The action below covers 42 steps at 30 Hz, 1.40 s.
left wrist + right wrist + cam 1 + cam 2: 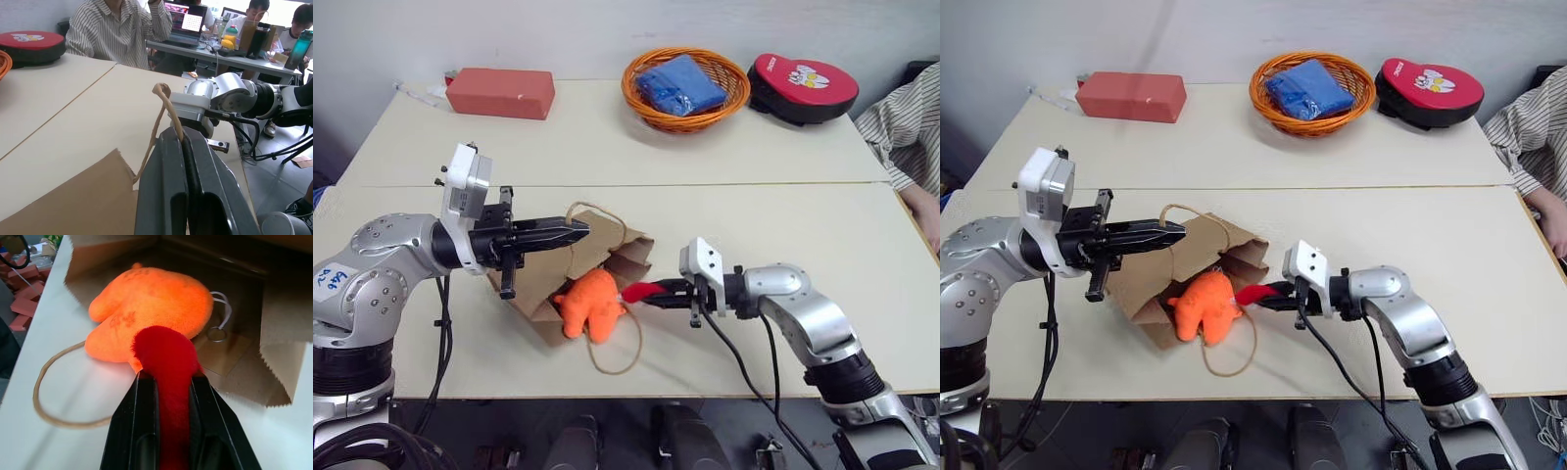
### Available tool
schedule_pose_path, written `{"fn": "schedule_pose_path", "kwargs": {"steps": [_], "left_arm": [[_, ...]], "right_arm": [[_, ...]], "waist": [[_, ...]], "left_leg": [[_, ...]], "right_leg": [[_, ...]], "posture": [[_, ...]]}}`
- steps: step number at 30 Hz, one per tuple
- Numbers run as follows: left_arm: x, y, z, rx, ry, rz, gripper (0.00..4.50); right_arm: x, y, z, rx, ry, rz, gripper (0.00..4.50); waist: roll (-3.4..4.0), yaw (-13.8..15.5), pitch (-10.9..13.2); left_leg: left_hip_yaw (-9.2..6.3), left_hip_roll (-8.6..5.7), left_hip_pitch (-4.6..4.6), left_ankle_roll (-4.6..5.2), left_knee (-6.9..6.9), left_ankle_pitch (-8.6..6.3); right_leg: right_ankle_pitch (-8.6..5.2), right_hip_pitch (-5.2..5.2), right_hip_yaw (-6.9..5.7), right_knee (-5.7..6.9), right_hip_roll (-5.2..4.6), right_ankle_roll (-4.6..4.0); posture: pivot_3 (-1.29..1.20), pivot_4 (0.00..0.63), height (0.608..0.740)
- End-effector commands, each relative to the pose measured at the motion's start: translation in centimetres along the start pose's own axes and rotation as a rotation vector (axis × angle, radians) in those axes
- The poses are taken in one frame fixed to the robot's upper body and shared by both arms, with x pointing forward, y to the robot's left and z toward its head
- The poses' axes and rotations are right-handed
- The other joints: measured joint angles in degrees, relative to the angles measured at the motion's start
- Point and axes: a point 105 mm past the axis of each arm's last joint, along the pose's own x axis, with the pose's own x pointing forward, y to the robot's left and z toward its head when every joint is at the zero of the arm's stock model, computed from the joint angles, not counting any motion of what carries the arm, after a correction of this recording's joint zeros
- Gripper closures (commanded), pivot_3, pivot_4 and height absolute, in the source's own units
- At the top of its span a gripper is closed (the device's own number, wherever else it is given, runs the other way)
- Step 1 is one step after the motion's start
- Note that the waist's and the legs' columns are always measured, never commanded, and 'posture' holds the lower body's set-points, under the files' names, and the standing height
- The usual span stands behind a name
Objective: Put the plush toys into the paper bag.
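The brown paper bag (625,257) lies on its side on the near table, its mouth facing my right arm. My left gripper (576,232) is shut on one cord handle (165,100) and holds the bag's upper edge up. The orange plush toy (590,304) lies in the mouth of the bag, partly on the table. My right gripper (654,292) is shut on the small red plush toy (164,352), which it holds just beside the orange toy (146,308), right at the bag's opening. The other handle loop (619,358) lies flat on the table in front.
On the far table stand a red block (500,92), an orange woven basket (656,108) with a blue cloth bundle (680,84), and a red-and-black round pad (801,86). A person in a striped shirt (901,122) sits at the right edge.
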Motion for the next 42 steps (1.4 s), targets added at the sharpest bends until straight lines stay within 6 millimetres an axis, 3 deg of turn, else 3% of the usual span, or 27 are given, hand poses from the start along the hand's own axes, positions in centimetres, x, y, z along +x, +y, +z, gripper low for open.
{"fn": "schedule_pose_path", "kwargs": {"steps": [1, 7, 16, 27, 33, 39, 42], "left_arm": [[0.2, -0.8, 0.9, 0.040, -0.027, -0.024, 4.50], [0.5, -0.7, 0.9, 0.038, -0.041, -0.027, 4.50], [0.6, -0.7, 0.9, 0.035, -0.052, -0.027, 4.50], [0.7, -0.3, 1.0, 0.047, -0.064, -0.025, 4.50], [0.7, -0.2, 1.0, 0.060, -0.077, -0.012, 4.50], [0.5, -0.3, 0.8, 0.066, -0.083, 0.002, 4.50], [0.4, -0.4, 0.7, 0.068, -0.089, 0.013, 4.50]], "right_arm": [[1.2, 0.8, 1.5, -0.027, -0.058, 0.030, 4.27], [3.9, -0.2, 4.0, -0.006, -0.164, -0.023, 4.27], [6.7, -3.4, 4.3, 0.006, -0.168, -0.231, 4.27], [9.7, -5.6, 4.8, 0.080, -0.188, -0.374, 4.27], [9.3, -4.7, 5.0, 0.075, -0.187, -0.274, 2.24], [5.5, -4.3, 5.9, 0.106, -0.174, -0.148, 0.11], [3.3, -4.6, 5.4, 0.170, -0.165, -0.119, 0.04]], "waist": [[0.00, -0.03, 0.00], [0.00, -0.34, 0.00], [0.00, -0.29, 0.00], [0.00, -0.67, -0.01], [0.00, -0.60, -0.01], [0.00, -0.42, 0.00], [0.00, -0.35, 0.00]], "left_leg": [[0.00, 0.00, 0.00, 0.00, 0.00, 0.00], [-0.01, 0.02, 0.00, -0.02, -0.01, 0.00], [-0.01, -0.03, 0.00, -0.03, 0.01, 0.01], [0.01, -0.01, 0.01, -0.05, -0.05, 0.02], [0.01, -0.02, 0.00, -0.05, -0.03, 0.02], [0.00, -0.02, 0.00, -0.05, -0.03, 0.02], [0.00, -0.01, 0.00, -0.04, -0.03, 0.01]], "right_leg": [[0.00, 0.00, 0.00, 0.00, 0.00, 0.00], [0.00, -0.04, 0.00, 0.04, 0.03, 0.00], [0.00, -0.03, -0.01, 0.04, 0.00, 0.00], [0.00, -0.13, -0.01, 0.12, 0.03, 0.00], [0.00, -0.10, -0.02, 0.11, 0.02, 0.00], [0.00, -0.08, -0.02, 0.09, 0.01, 0.00], [0.00, -0.08, -0.01, 0.07, 0.01, 0.00]], "posture": [[0.00, 0.150, 0.740], [0.00, 0.150, 0.740], [0.00, 0.150, 0.740], [0.00, 0.150, 0.740], [0.00, 0.150, 0.740], [0.00, 0.150, 0.740], [0.00, 0.150, 0.740]]}}
